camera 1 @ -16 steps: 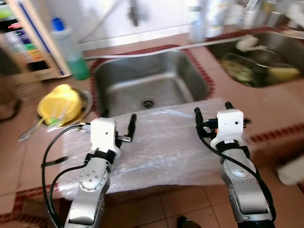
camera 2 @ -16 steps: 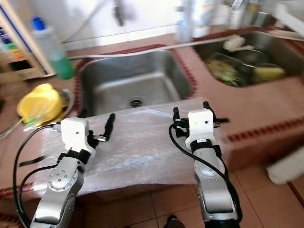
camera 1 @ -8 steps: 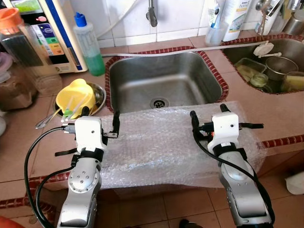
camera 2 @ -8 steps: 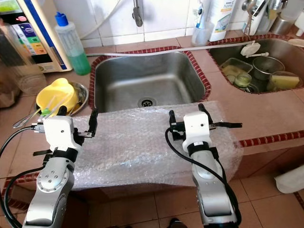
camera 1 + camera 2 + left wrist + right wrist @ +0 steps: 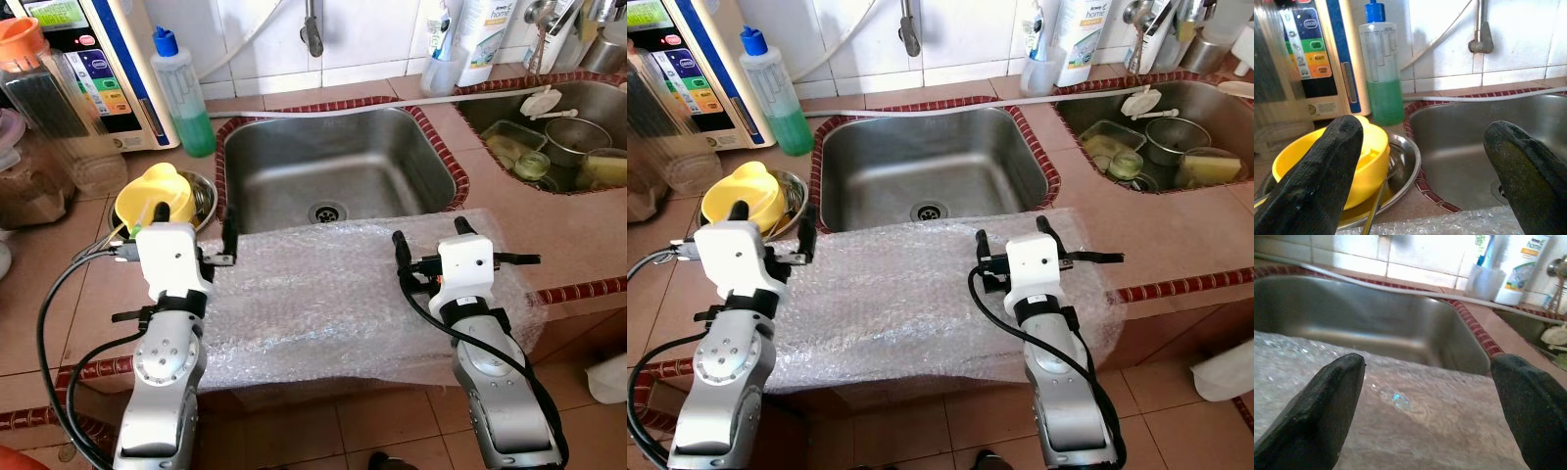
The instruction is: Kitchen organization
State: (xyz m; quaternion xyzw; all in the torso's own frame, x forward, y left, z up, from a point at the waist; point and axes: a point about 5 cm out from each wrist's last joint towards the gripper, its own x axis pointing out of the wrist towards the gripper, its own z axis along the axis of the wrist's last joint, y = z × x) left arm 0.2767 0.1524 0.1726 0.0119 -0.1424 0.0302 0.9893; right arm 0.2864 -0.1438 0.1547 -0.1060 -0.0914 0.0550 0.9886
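1. Nearest the robot, a sheet of bubble wrap (image 5: 323, 304) lies across the tiled counter (image 5: 59, 294) and hangs over its near edge, its far edge reaching the near rim of the sink.
2. The left gripper (image 5: 191, 227) hovers over the left end of the sheet with its two black fingers (image 5: 1317, 181) spread wide apart and nothing between them.
3. The right gripper (image 5: 428, 235) is above the right part of the sheet, its fingers (image 5: 1327, 401) also well apart and empty.
4. Just beyond the left gripper, a yellow bowl (image 5: 155, 193) sits in a metal dish (image 5: 203, 193) on the counter, left of the sink.
5. The steel sink (image 5: 338, 166) is in the middle, bordered by red tile trim, with a drain (image 5: 327, 211) near its near wall.
6. To the right, a second basin (image 5: 558, 147) holds glass and metal containers.
7. At the far left stand a bottle of green liquid with a blue cap (image 5: 186, 93) and a white appliance (image 5: 108, 69) with coloured buttons.
8. A tap (image 5: 312, 29) hangs from the tiled wall above the sink, and a white bottle (image 5: 485, 39) stands at the far right.
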